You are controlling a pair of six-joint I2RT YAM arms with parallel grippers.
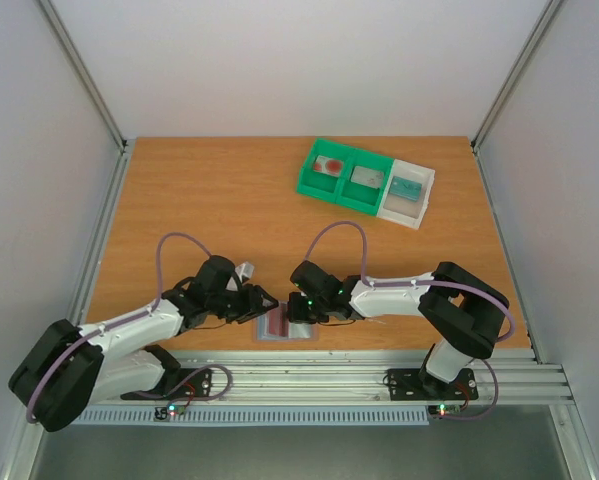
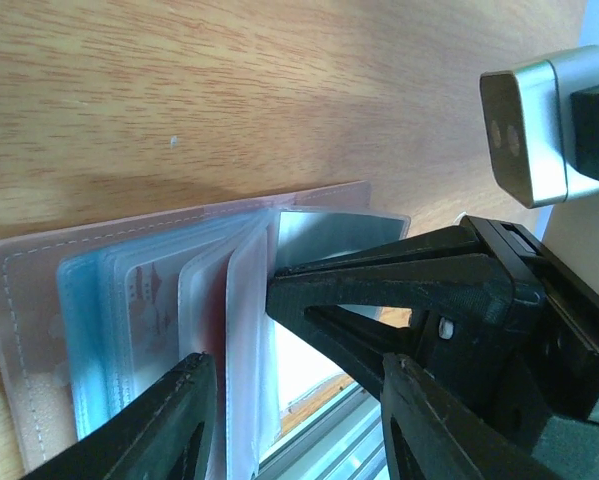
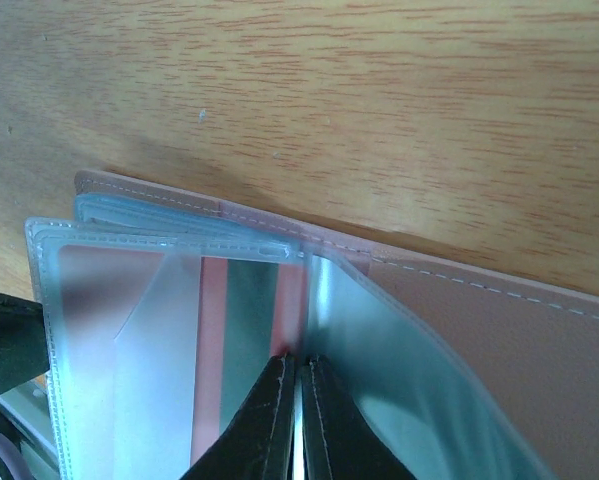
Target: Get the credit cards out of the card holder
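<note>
Well, the biggest thing is the brown wooden table point(image 1: 179, 200). It has grey walls on both sides and lots of bare wood in the middle. Far off, near the back right corner, sits the green and white plastic tray point(image 1: 306, 172) with three boxes in it. A whitish card with a red blotch point(image 1: 329, 165), a greyish card point(image 1: 367, 177) and a blue-green card point(image 1: 407, 187) lie in it, one in each box.

The flat pale folding card holder with see-through plastic pockets point(image 1: 284, 328) is well apart from the tray. It lies open right at the near edge of the table, just beside the silver metal rail point(image 1: 379, 365), so there is hardly any room on that side. Both my grippers are over it, very near each other.

My right gripper point(image 3: 299, 362) is squeezed tight on the thin edge of one see-through pocket point(image 2: 329, 232) and lifts it off the cover. A blurry grey-green card point(image 3: 247, 310) shows through the plastic. My left gripper point(image 2: 297, 370) is about half open. A few pockets stand between its fingers point(image 2: 169, 420) with a gap beside them, so it has hold of nothing.
</note>
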